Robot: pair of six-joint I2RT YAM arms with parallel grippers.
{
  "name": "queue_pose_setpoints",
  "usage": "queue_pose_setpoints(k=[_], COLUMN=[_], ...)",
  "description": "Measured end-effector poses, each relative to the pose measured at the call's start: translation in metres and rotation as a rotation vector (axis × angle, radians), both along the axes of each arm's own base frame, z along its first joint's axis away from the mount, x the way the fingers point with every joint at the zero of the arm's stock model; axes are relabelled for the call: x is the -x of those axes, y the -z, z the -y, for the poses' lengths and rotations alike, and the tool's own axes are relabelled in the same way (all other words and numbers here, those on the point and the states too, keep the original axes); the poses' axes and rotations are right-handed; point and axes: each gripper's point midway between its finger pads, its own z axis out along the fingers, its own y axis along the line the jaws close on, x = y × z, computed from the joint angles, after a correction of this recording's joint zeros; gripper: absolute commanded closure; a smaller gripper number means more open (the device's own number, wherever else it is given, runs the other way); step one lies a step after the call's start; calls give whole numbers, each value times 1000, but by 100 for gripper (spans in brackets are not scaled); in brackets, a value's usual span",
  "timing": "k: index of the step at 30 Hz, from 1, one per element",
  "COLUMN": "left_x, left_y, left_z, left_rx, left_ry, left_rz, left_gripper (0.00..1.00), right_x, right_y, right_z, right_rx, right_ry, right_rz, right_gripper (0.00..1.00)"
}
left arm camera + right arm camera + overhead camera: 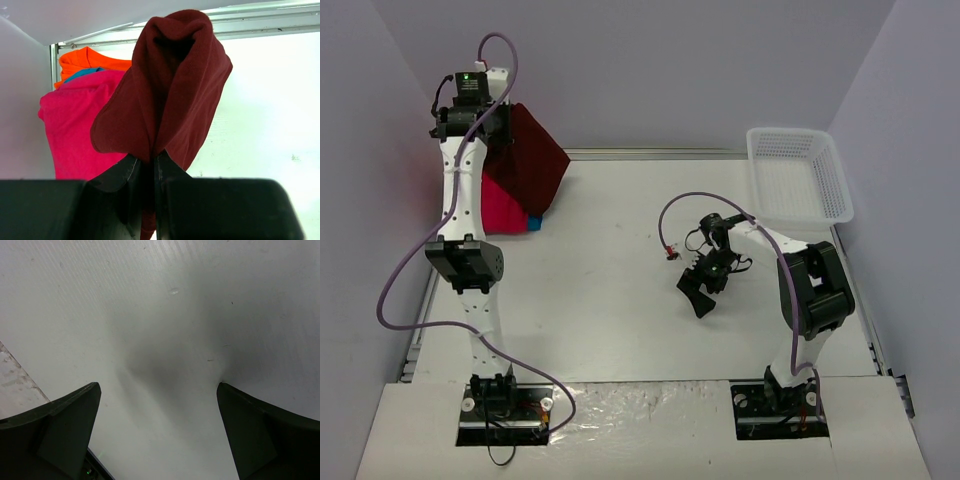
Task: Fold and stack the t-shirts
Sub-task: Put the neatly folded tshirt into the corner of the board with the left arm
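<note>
Maroon t-shirt (170, 85) cloth is pinched in the clenched left gripper (147, 160), bunching into a hooded fold just beyond its tips, held well apart from the white mesh basket (839, 180). The pink t-shirt (75, 125), teal t-shirt (85, 74) and orange t-shirt (85, 60) lie heaped beside it. Nearer the basket, the right gripper (157, 405) hangs released above the table (610, 280).
</note>
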Motion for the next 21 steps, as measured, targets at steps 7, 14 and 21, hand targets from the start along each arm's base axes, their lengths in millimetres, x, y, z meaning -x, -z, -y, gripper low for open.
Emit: queue_pose_setpoints(k=[7,14,21], left_x=[7,14,9], left_y=[-14,-12,1], left_z=[-10,-26,-48], left_rx=[-10,-41,-71], left_ry=[-25,-55,-92], left_rz=[23,11,-6], left_gripper=[98,98,98], right_x=[0,-1,0], right_y=[0,0,1], right_z=[0,0,0], right_rx=[1,3,9], right_ry=[3,8,14], right_rz=[-1,-6,-19], right_gripper=[0,0,0])
